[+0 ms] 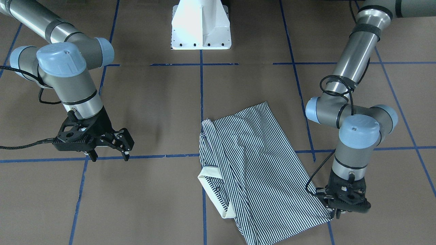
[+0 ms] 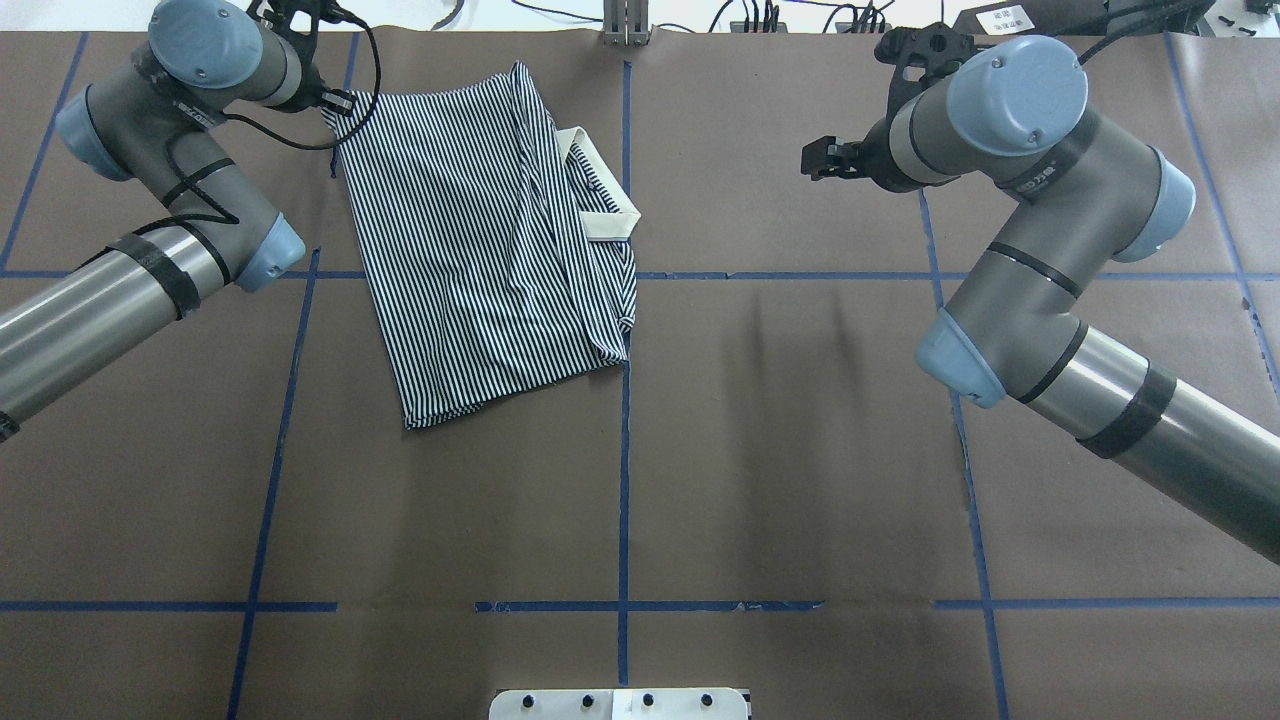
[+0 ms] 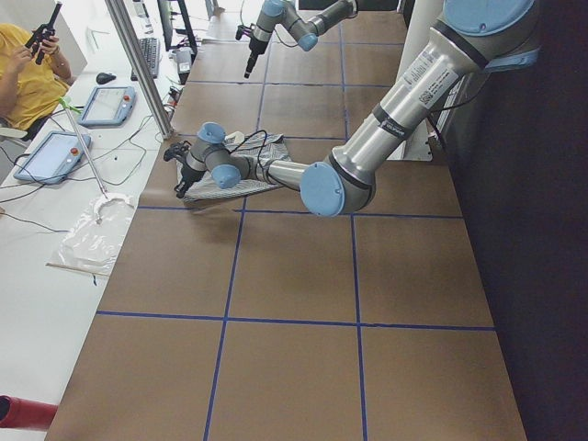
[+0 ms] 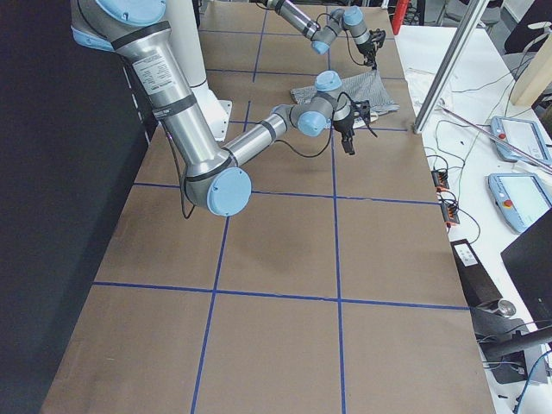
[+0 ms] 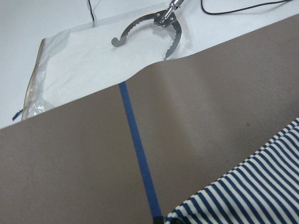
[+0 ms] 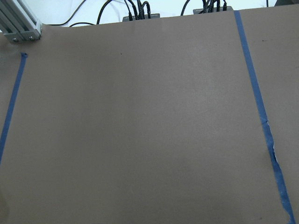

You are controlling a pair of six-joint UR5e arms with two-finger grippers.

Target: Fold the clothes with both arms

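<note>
- Navy-and-white striped polo shirt [image 1: 259, 170] on brown table [image 1: 153, 102], left half.
- Black left gripper [image 1: 337, 212] at its far corner.
- Black right gripper [image 1: 109, 154] well apart, right.

Brown table [image 2: 800, 450], blue tape lines [image 2: 624, 480], clear plastic bag [image 5: 84, 65]

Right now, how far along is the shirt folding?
Done: the polo shirt lies on the table as a long narrow shape, one side folded in lengthwise, with the cream collar at its edge. In hand: the left gripper is down at a shirt corner; I cannot tell if it is pinching. The right gripper hangs open, away from the cloth. Left: probably the crosswise folds.
</note>
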